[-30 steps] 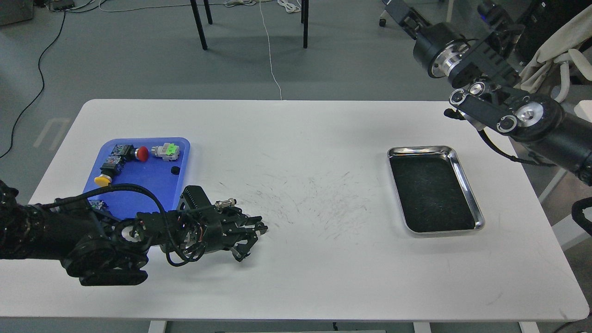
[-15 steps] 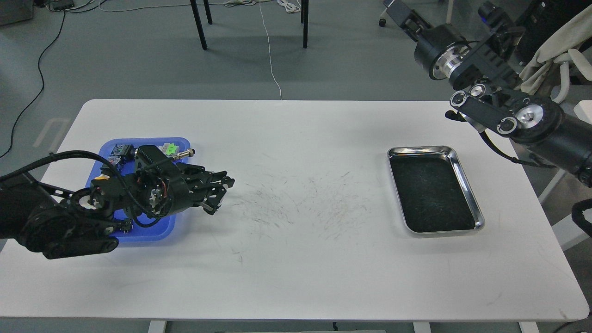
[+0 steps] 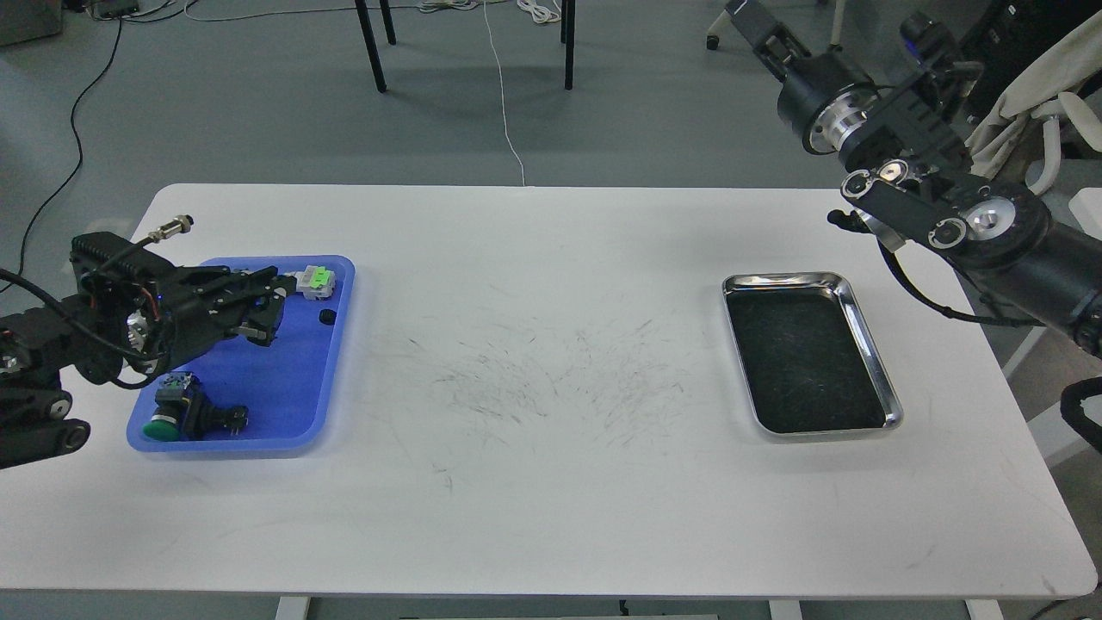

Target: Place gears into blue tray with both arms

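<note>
White table (image 3: 551,482) fills most of the view, scuffed with dark scratch marks in the middle. Right arm (image 3: 990,232) enters from the right edge, raised above the table's far right corner; its gripper (image 3: 753,21) is at the far end near the top of the view, seen dark and end-on, can't tell if fingers are apart or together, nothing visibly held. Left arm (image 3: 52,344) comes in low from the left edge, left gripper (image 3: 267,308) over the far half of the blue tray (image 3: 336,362), pointing right; fingers a little apart, nothing seen between them, though the view is dark and I can't be sure. Steel tray (image 3: 869,336) with dark bottom sits on the right side of the table, well apart from the blue tray. Blue tray is on the left side of the table. In it: a white switch with green cap (image 3: 315,280) at the far edge just beside the gripper tips, a black switch with green cap (image 3: 172,413) at the near left corner, a small black part (image 3: 231,418) just beside it. One gear (image 3: 326,318), tiny and black, lies in the blue tray near its right rim, just right of the gripper tips, not touching them
</note>
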`<action>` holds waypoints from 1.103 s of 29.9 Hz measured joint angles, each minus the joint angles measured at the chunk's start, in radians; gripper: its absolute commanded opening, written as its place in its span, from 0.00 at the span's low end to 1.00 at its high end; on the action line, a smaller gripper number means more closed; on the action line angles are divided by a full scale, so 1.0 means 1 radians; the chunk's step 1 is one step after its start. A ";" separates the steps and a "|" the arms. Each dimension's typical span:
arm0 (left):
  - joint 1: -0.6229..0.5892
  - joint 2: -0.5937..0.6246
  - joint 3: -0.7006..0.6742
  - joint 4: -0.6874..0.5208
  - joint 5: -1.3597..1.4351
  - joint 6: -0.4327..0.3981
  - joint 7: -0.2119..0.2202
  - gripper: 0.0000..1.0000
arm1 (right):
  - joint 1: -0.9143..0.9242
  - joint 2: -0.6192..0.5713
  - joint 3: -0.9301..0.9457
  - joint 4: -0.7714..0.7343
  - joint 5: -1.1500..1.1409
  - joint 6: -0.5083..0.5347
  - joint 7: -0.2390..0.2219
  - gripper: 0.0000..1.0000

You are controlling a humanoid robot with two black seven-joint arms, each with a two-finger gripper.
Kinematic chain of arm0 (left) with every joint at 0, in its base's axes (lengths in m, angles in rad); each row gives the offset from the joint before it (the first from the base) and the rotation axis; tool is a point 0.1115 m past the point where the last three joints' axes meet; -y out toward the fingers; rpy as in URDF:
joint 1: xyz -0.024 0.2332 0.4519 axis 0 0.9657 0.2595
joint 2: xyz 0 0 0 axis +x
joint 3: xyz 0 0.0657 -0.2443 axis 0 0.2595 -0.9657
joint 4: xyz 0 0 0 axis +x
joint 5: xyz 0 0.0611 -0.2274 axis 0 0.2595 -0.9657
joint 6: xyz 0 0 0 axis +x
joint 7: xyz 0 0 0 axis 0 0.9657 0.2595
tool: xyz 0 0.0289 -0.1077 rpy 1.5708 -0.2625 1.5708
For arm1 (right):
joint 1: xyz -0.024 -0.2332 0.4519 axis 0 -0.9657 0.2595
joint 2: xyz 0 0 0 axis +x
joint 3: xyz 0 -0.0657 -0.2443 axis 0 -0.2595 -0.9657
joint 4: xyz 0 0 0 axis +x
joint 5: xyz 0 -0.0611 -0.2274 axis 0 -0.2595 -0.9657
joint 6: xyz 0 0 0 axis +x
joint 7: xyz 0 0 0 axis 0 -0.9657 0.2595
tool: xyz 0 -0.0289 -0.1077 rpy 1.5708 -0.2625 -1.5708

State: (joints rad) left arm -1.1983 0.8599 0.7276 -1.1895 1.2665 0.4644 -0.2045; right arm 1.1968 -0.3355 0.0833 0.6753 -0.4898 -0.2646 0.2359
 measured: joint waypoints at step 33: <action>0.176 -0.172 0.002 0.250 0.002 -0.004 -0.021 0.07 | -0.228 -0.017 0.334 -0.010 0.394 0.090 -0.004 0.97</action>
State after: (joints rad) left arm -1.0219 0.6878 0.7300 -0.9399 1.2688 0.4599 -0.2251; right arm 0.9686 -0.3528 0.4169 0.6657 -0.0957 -0.1750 0.2316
